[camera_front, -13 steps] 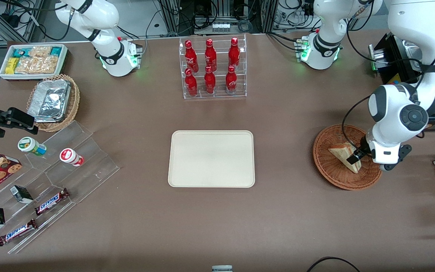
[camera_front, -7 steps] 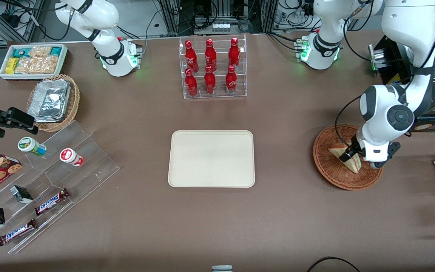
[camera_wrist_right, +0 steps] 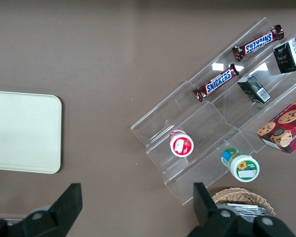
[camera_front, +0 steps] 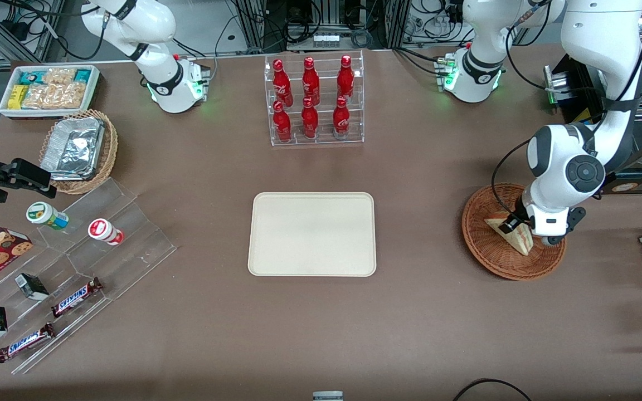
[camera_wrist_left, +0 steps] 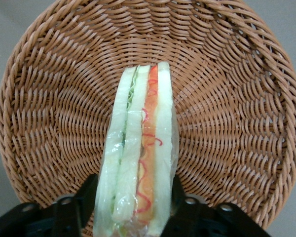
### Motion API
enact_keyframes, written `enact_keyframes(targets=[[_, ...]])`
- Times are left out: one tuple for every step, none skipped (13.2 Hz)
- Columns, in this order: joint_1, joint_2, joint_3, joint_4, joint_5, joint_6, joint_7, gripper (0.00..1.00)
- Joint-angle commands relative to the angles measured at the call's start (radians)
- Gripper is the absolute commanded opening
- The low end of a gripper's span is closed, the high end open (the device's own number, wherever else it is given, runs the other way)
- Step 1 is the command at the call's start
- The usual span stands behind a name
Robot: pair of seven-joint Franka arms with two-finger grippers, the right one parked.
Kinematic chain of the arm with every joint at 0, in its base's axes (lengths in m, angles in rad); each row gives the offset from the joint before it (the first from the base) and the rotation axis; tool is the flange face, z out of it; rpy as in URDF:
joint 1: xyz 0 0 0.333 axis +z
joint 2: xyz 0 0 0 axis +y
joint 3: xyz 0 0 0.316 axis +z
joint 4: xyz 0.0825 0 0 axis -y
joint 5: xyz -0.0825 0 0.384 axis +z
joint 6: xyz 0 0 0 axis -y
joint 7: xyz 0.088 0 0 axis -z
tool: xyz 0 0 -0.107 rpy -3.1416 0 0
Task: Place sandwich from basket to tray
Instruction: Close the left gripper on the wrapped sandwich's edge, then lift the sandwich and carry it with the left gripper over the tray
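Observation:
The sandwich [camera_front: 517, 238], a wrapped cream wedge with green and orange-red filling, stands on edge in the reddish-brown wicker basket [camera_front: 488, 262] toward the working arm's end of the table. My gripper [camera_front: 509, 224] is down in the basket, shut on the sandwich. In the left wrist view its black fingers [camera_wrist_left: 86, 195] press against both bread faces of the sandwich [camera_wrist_left: 143, 138], with the basket weave [camera_wrist_left: 237, 98] all round. The cream tray [camera_front: 312, 234] lies flat at the table's middle, with nothing on it.
A clear rack of red bottles [camera_front: 314, 100] stands farther from the front camera than the tray. Toward the parked arm's end are a tan basket of foil containers [camera_front: 78, 147], a white snack bin [camera_front: 48, 89] and a clear stepped shelf [camera_front: 76, 278] with small goods.
My gripper slid along the sandwich toward its wider end and the tray side of the basket. The sandwich has barely shifted.

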Motion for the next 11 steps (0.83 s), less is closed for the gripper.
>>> enact_keyframes(targets=[[-0.012,-0.019,0.001,0.029,0.011,-0.041,-0.001,0.06],[-0.020,-0.024,0.000,0.065,0.014,-0.096,-0.001,0.06],[-0.036,-0.039,0.000,0.104,0.017,-0.163,0.004,0.06],[-0.050,-0.051,-0.002,0.147,0.026,-0.238,0.004,0.06],[-0.076,-0.062,-0.003,0.196,0.029,-0.315,0.004,0.06],[-0.111,-0.061,-0.005,0.255,0.028,-0.381,-0.004,0.06],[-0.153,-0.056,-0.005,0.305,0.026,-0.427,-0.010,0.06],[-0.196,-0.053,-0.006,0.338,0.022,-0.449,-0.013,0.06],[-0.239,-0.053,-0.006,0.362,0.020,-0.452,-0.010,0.06],[-0.288,-0.051,-0.006,0.371,0.020,-0.452,-0.002,0.08],[-0.335,-0.045,-0.006,0.376,0.022,-0.446,0.001,0.10]])
